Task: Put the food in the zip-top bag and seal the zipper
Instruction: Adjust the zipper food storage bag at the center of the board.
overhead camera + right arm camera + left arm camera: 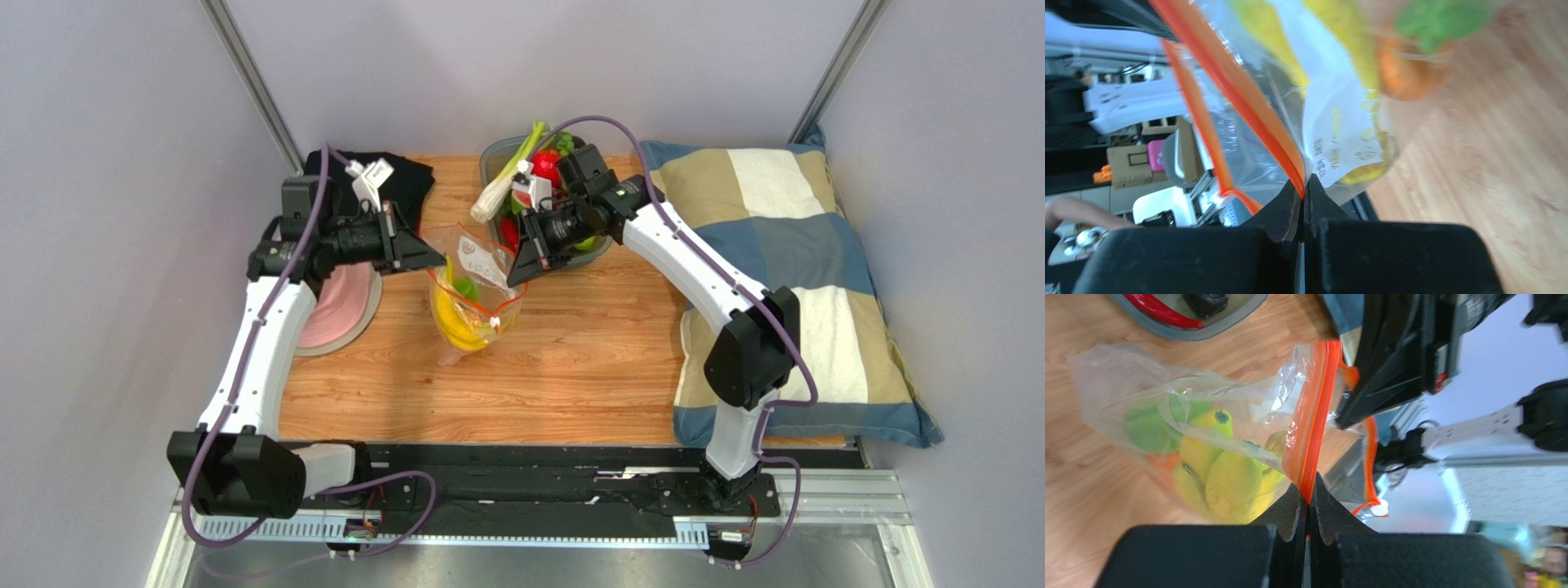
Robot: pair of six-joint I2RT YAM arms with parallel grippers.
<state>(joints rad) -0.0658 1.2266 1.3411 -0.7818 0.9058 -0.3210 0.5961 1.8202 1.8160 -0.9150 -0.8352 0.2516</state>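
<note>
Black fingers of my left end effector (1308, 499) fill the near edge of the left wrist view, pressed tight on one side of the open zipper (1315, 416), with the orange-red strip running up and away from the tips. My right end effector (1303, 190) is likewise clamped on the zipper on the opposite side, just beside the white label (1333, 135). Between the two hangs the bag (472, 288), over the middle of the desk (589, 355); I cannot tell whether its bottom touches the wood. Its mouth is open: the second half of the strip bows away from the first, and the white slider (1379, 508) sits at the near corner where the two halves meet. Inside the bag lie a yellow banana (1229, 484), a green fruit (1149, 425) whose kind I cannot make out through the crinkled plastic, and an orange (1407, 76) low down. Behind my right end effector stands the grey tray (497, 153), holding more food, red and green pieces among it. A checked pillow (797, 270) lies along the right side of the desk
</note>
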